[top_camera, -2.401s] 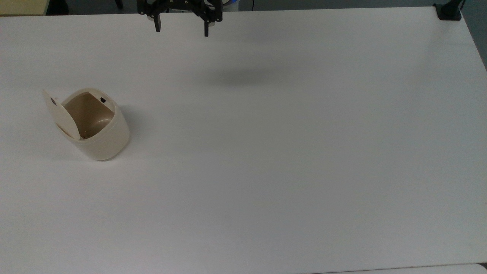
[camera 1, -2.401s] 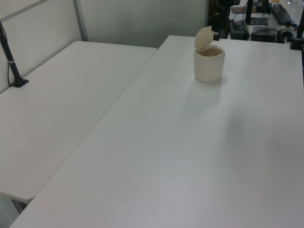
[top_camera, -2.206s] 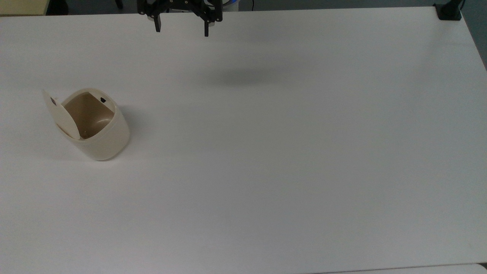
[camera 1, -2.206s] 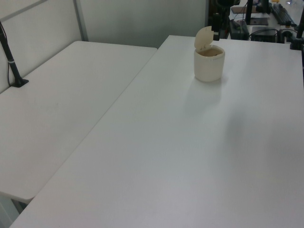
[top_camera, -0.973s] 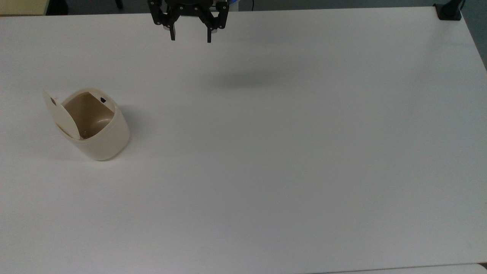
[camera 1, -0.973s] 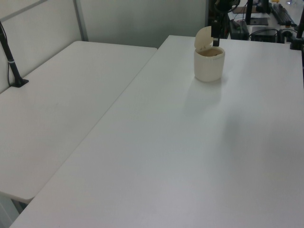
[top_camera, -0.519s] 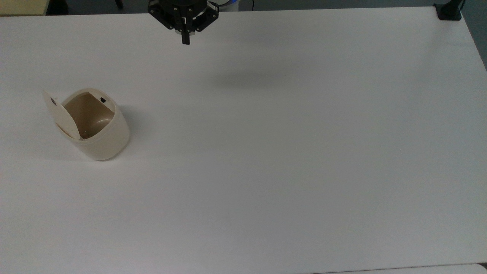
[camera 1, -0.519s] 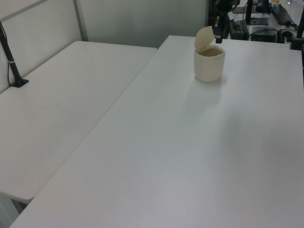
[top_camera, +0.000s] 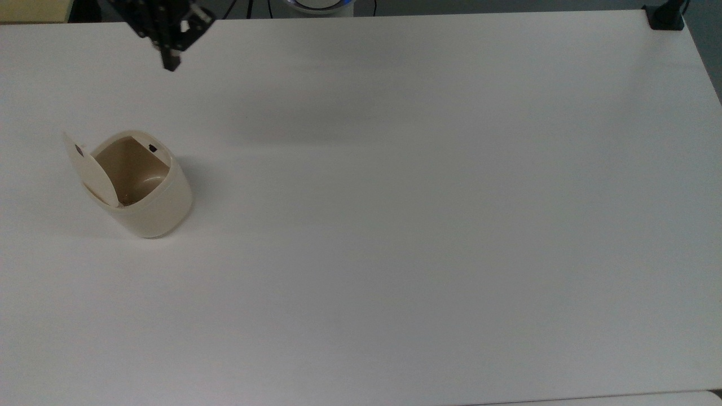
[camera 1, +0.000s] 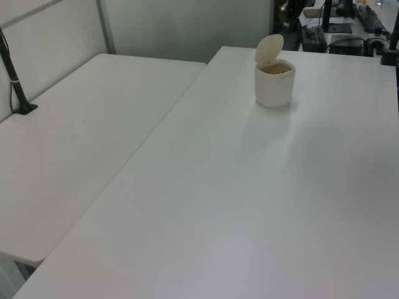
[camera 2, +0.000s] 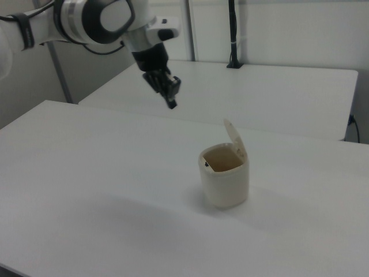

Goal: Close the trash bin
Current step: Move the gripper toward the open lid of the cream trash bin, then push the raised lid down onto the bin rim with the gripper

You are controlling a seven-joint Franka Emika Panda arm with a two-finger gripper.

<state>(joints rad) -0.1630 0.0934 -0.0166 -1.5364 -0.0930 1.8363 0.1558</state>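
White table point(top_camera: 428, 237) spans top view, matte, softly lit, faint shadows. Second white table point(camera 1: 75, 143) butts against it at left view's left. Pale partition wall point(camera 1: 187, 25) behind. Black clamp post point(camera 1: 15, 81) on second table's edge.

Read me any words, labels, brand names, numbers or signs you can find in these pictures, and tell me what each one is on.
None: no readable text.
The trash bin carries a small dark square mark on its raised lid and another inside its rim; neither holds any letters that can be made out.
The gripper and the white table bear no lettering.
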